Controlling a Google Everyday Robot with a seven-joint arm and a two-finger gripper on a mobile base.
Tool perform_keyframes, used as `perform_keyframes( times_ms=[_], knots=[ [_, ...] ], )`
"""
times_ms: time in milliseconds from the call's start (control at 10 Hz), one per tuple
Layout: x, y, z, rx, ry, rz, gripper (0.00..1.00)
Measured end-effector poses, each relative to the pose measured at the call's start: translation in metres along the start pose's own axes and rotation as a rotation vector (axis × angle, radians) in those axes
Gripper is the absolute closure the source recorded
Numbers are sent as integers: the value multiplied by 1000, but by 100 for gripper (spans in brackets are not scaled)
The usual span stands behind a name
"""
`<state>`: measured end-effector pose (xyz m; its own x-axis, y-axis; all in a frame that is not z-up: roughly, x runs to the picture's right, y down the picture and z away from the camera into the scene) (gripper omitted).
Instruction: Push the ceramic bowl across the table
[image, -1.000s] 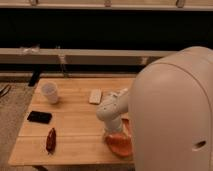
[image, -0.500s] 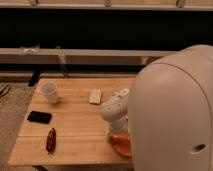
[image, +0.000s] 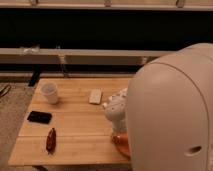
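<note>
The ceramic bowl (image: 121, 143) is a glossy orange-red shape at the near right of the light-wood table (image: 75, 125). Only its left part shows; the rest is hidden behind my large white body shell (image: 170, 110). My gripper (image: 118, 127) hangs from the white wrist (image: 115, 109) and reaches down to the bowl's left rim, right against it. A small white cup (image: 49, 92) stands at the table's far left.
A small dark red elongated object (image: 50, 140) lies near the front left edge. A black flat device (image: 39, 117) lies at the left. A white rectangular item (image: 95, 96) lies at the middle back. A long bench or ledge (image: 75, 54) runs behind the table.
The wrist and gripper have shifted slightly right and towards the near edge. The bowl has slid the same way, so less of it shows past my body shell.
</note>
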<state>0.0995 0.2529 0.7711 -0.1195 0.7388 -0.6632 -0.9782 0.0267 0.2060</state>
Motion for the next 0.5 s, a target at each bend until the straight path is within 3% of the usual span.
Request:
perform_keyframes(
  times_ms=[300, 500],
  knots=[
    [-5, -8, -5, 6, -20, 23, 21],
    [-10, -2, -14, -12, -48, 10, 21]
  ],
)
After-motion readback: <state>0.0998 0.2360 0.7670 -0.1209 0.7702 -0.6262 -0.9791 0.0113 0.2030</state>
